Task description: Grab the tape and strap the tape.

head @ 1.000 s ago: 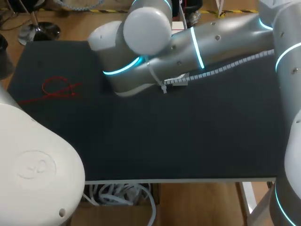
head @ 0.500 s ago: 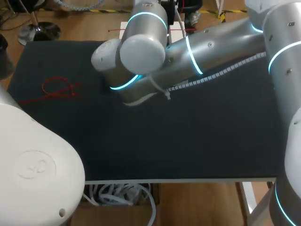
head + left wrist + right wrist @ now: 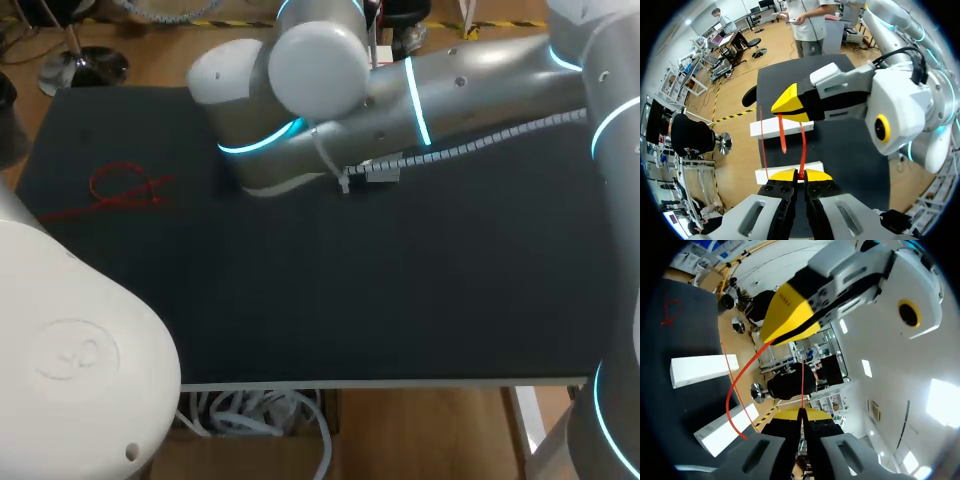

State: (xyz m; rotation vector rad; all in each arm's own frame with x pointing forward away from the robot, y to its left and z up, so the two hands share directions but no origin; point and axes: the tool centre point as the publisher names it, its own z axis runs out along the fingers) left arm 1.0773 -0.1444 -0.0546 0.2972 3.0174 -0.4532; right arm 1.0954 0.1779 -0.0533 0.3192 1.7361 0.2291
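Red tape hangs in a slack loop between the two grippers. The left gripper has its fingers closed tight on one part of it, and the strand comes straight out from between the yellow tips. Directly ahead, the right gripper pinches the same tape with its fingers closed, and a short loose end dangles under its tips.

Two white blocks show below the tape by the edge of the bench; whether they rest on it cannot be told.

From above, the right arm comes in at 3 o'clock and crosses to about 11 o'clock. Its bulky wrist joints hide both grippers. The left arm fills the 8 o'clock corner with its white housing. A second red tape lies in a loose tangle on the bench at 10 o'clock, well apart from both grippers.
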